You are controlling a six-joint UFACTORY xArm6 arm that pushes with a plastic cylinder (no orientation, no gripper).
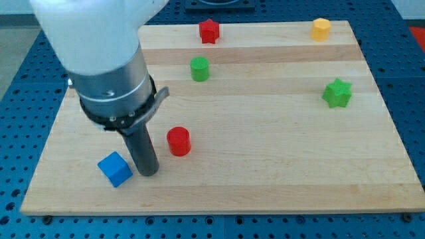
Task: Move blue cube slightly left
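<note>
Down at the view's bottom left, my tip (149,173) rests on the wooden board (265,186) just right of the blue cube (115,168), nearly touching; a bare rod, it grips nothing. A short, slow nudge toward the view's left, through the cube's middle, should keep it from spinning. The red cylinder (178,141) stands nearby to the right. No containers show anywhere.
</note>
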